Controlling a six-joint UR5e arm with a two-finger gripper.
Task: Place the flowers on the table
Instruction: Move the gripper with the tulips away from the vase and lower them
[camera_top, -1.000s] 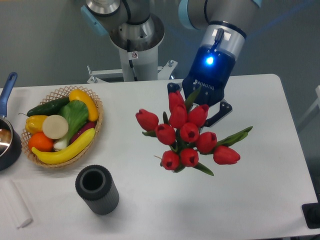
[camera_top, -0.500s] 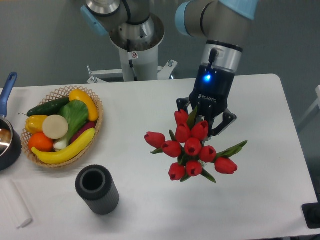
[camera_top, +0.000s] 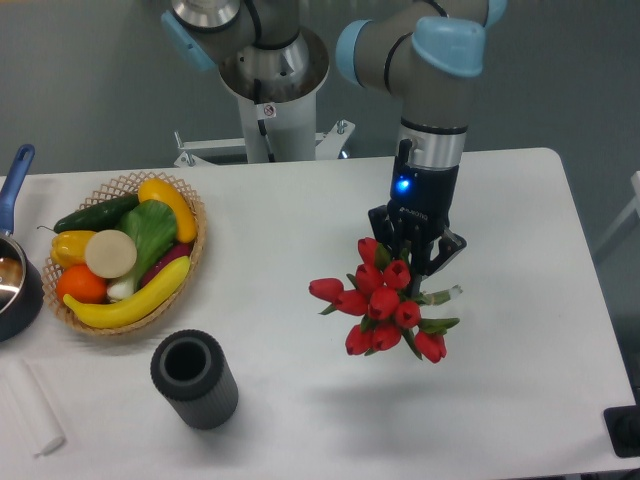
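The flowers (camera_top: 383, 302), a tied bunch of red tulips with green leaves, hang head-first toward the camera over the right half of the white table (camera_top: 300, 210). My gripper (camera_top: 416, 262) points downward behind the blooms and is shut on the stems, which the heads mostly hide. A faint shadow lies on the table below and in front of the bunch, so it appears to be held above the surface.
A wicker basket (camera_top: 192, 262) of vegetables stands at the left. A black ribbed vase (camera_top: 194, 379) stands upright near the front left. A dark pan with a blue handle (camera_top: 14, 270) sits at the left edge, and a white cloth (camera_top: 28, 408) lies at the front left corner.
The arm has turned more upright and moved slightly right and toward the front. The bunch swung with it and now looks smaller and more compact, lower in the view.
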